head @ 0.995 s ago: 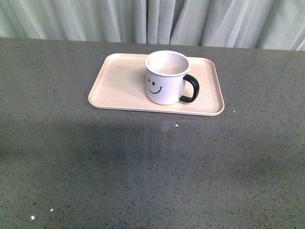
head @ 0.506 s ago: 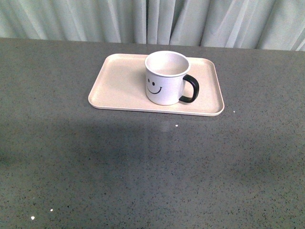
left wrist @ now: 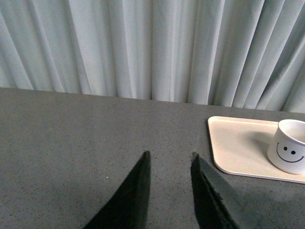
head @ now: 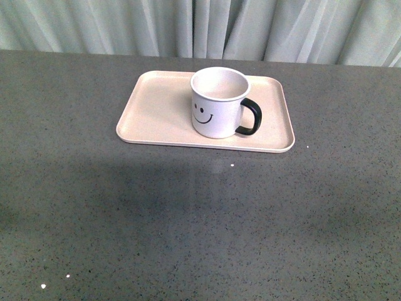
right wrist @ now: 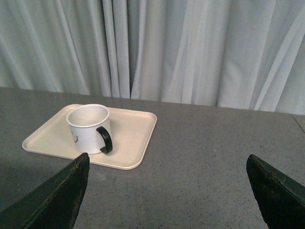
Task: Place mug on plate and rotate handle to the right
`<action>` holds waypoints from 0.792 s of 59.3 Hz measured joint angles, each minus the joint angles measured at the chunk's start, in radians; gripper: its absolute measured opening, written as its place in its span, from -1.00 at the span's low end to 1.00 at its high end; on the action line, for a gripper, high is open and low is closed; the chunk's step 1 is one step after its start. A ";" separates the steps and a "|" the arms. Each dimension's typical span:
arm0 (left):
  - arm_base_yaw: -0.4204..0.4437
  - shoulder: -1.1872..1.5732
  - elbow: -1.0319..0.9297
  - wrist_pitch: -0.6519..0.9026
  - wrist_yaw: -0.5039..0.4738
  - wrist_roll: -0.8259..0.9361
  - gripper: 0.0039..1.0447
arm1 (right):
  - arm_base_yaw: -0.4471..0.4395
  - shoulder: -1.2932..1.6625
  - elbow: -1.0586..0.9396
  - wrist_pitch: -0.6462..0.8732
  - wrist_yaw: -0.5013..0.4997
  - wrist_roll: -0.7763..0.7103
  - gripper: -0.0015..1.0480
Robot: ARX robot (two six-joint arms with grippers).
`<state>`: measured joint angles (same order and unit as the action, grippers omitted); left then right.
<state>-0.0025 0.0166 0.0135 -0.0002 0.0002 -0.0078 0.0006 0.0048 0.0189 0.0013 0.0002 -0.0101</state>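
The white mug (head: 217,103) with a black smiley face stands upright on the pale pinkish-beige plate (head: 156,113), right of the plate's middle. Its black handle (head: 250,117) points right in the front view. Neither arm shows in the front view. The left gripper (left wrist: 169,155) is partly open and empty, low over the table, well to the left of the plate (left wrist: 233,143) and mug (left wrist: 289,147). The right gripper (right wrist: 167,160) is open and empty, back from the plate (right wrist: 133,131) and to the right of the mug (right wrist: 89,128), whose handle (right wrist: 105,139) faces it.
The grey speckled tabletop (head: 200,213) runs to a pale pleated curtain (head: 200,25) along its far edge. A few small white specks (head: 42,286) lie near the table's front left.
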 joint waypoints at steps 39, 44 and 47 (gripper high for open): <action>0.000 0.000 0.000 0.000 0.000 0.002 0.83 | 0.086 1.838 1.231 -0.124 -0.228 -0.045 0.82; 0.000 0.000 0.000 0.000 0.000 0.002 0.83 | 0.122 1.941 1.376 -0.178 -0.223 0.021 0.82; 0.000 0.000 0.000 0.000 0.000 0.002 0.83 | 0.139 1.995 1.447 -0.211 -0.209 0.060 0.82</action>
<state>-0.0025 0.0162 0.0135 -0.0002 0.0002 -0.0063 0.1394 1.9999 1.4662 -0.2092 -0.2085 0.0498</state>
